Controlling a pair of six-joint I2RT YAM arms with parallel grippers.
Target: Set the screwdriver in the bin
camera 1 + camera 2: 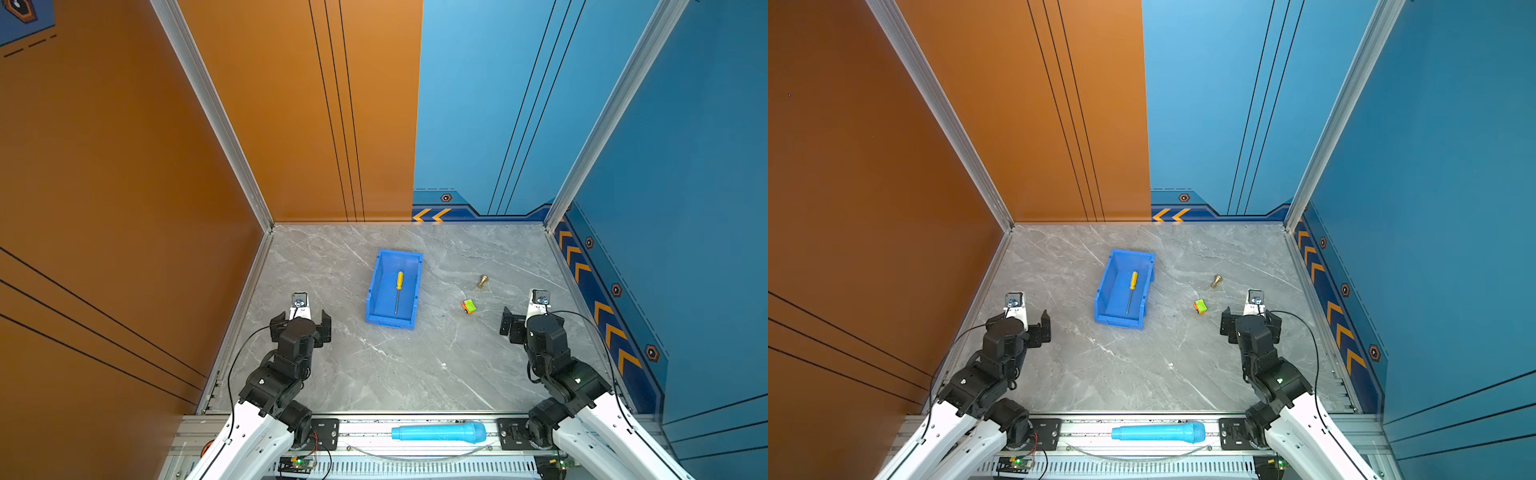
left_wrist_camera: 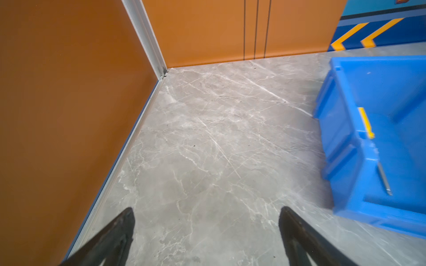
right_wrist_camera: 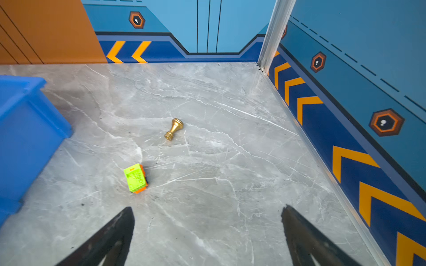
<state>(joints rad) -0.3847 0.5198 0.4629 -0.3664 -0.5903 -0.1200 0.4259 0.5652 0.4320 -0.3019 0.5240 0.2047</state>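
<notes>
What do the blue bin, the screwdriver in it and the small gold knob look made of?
The bin: likely moulded plastic; uniform bright blue, soft sheen, ribbed walls. The screwdriver: yellow handle looks like glossy plastic; the thin shaft is silvery, probably steel. The gold knob: brassy shine suggests brass or plated metal; painted plastic cannot be ruled out.

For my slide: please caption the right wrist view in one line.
Open right gripper facing a green-and-orange toy car, a brass knob and the blue bin on a marble table.
</notes>
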